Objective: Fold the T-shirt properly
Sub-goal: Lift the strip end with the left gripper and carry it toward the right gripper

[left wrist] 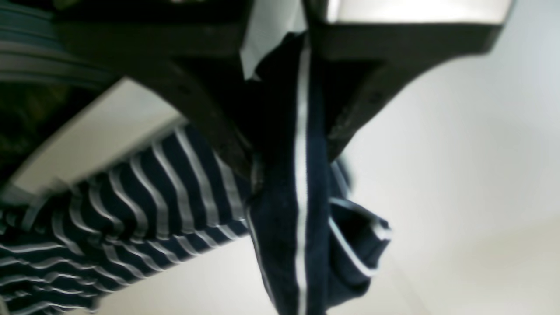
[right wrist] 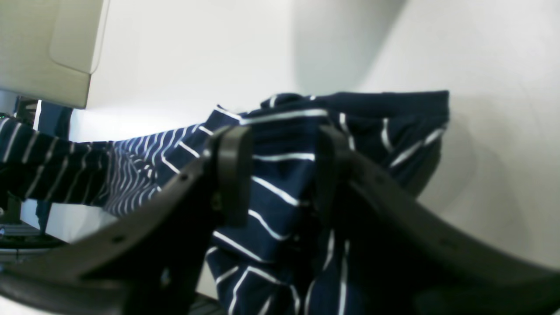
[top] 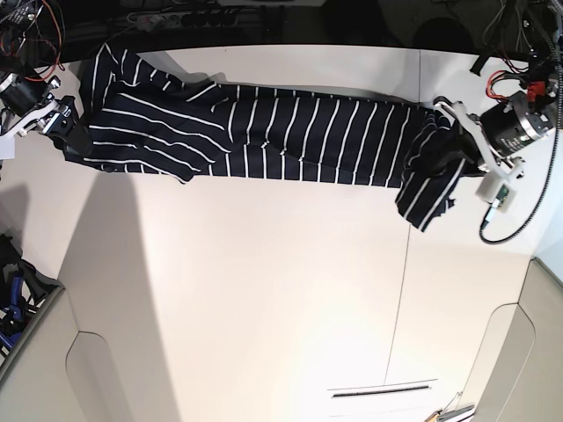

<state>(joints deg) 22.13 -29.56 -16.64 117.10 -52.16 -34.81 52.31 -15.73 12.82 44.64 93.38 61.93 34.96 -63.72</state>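
Tabletop [top: 264,290] carries the T-shirt [top: 281,132] as a long strip along its far side, reaching from one arm to the other — the sideways folding looks to be in hand. At one end the left gripper [left wrist: 291,170] is clamped on a bunch of striped fabric; at the other the right gripper [right wrist: 282,148] stands apart over the cloth — next it probably needs to close on that end.
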